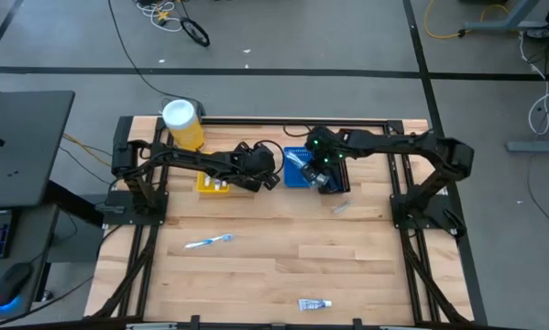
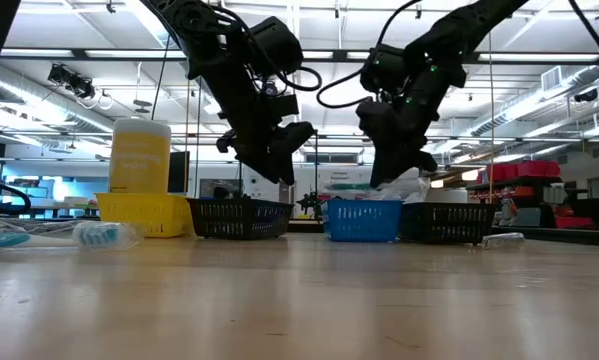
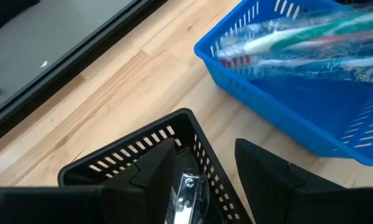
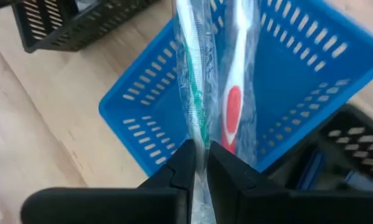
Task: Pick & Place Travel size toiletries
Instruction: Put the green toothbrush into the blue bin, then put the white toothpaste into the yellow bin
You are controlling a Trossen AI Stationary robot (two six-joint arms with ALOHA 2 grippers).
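My right gripper (image 4: 200, 165) is shut on a clear-wrapped green-and-white toothbrush (image 4: 192, 68) above the blue bin (image 4: 142, 118); a red-and-white brush (image 4: 233, 112) lies beside it in the bin. In the low view this gripper (image 2: 389, 170) hangs just over the blue bin (image 2: 361, 220). My left gripper (image 3: 205, 168) is open above a black bin (image 3: 111, 158), where a clear-wrapped item (image 3: 187, 186) lies. The blue bin is otherwise mostly empty. On the bare table lie a light-blue toothbrush (image 1: 208, 241), a tube (image 1: 314, 303) and a small item (image 1: 340, 208). My right gripper pinches the clear wrap of the green-and-white toothbrush (image 4: 197, 140) between its two fingers, near one end. The fingers come from above, pointing down. The toothbrush runs on away from the fingertips, over the inside of the blue bin.
A yellow bin (image 1: 212, 186) and a tall yellow canister with a white lid (image 1: 182, 124) stand at the far left. A second black bin (image 2: 447, 222) beside the blue one holds a dark blue razor (image 4: 307, 168). The near half of the table has open wood.
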